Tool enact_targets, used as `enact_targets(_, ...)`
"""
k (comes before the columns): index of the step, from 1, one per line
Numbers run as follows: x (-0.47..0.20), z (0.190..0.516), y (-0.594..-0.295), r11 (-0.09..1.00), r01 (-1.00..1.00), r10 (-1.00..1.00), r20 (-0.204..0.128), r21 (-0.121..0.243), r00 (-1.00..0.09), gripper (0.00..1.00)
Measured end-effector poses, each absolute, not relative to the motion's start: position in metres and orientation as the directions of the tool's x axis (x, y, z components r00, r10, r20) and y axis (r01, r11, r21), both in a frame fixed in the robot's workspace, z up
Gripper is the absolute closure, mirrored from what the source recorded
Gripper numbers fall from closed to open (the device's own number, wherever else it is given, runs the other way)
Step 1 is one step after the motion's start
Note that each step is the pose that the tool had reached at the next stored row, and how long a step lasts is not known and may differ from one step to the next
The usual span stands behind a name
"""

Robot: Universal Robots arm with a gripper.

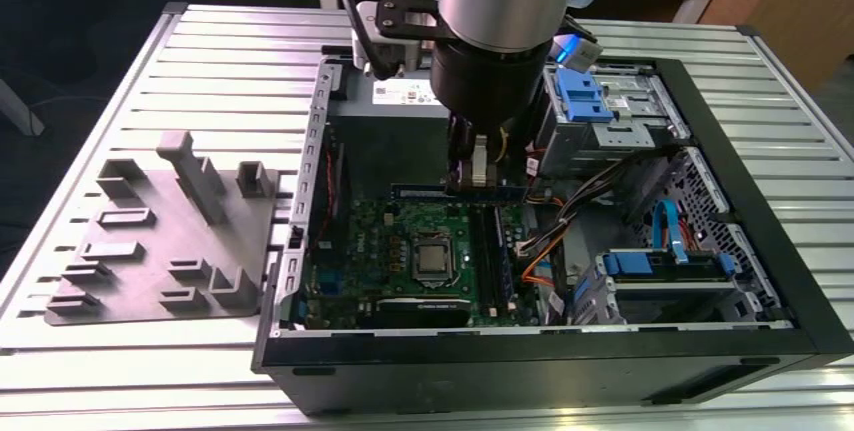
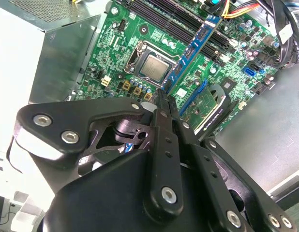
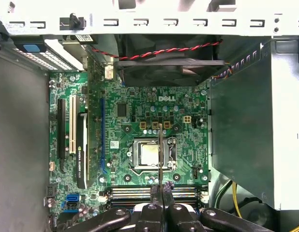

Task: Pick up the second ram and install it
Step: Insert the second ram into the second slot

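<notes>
Slatted aluminium table (image 1: 120, 61), cut off at the exterior view's edges, carrying an open computer case (image 1: 534, 363) laid on its side and, on the exterior view's left, a grey plastic tray (image 1: 134, 281) with upright blocks. Robot arm (image 1: 501, 1) over the case, its barrel hiding part of the grey power supply (image 1: 354, 106) and of that unit's white label (image 1: 398, 94); print too small to make out. Gripper (image 1: 470, 183): fingers clamped on the second ram (image 1: 420, 191), a blue-green stick hanging low over the motherboard (image 1: 387, 241) near the memory slots (image 1: 497, 261); contact with the board cannot be told. Grasped end of the stick covered by the fingers in the second wrist view; edge-on, a thin line, in the first wrist view. White lettering (image 3: 170, 98) on the board between fan (image 3: 169, 67) and processor socket (image 3: 148, 155).
</notes>
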State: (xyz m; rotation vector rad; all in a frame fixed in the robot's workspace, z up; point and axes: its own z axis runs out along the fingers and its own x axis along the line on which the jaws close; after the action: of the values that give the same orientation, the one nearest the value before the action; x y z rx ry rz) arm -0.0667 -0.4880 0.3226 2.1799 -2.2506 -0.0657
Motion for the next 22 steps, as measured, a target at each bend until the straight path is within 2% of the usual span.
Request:
enact_targets(5, -0.0667, 0.3223, -0.488, 0.05, -0.998, -0.998, -0.024, 0.035, -0.051, 0.92)
enact_targets(22, -0.0667, 0.321, -0.488, 0.326, -0.945, -0.945, -0.024, 0.035, -0.327, 0.92)
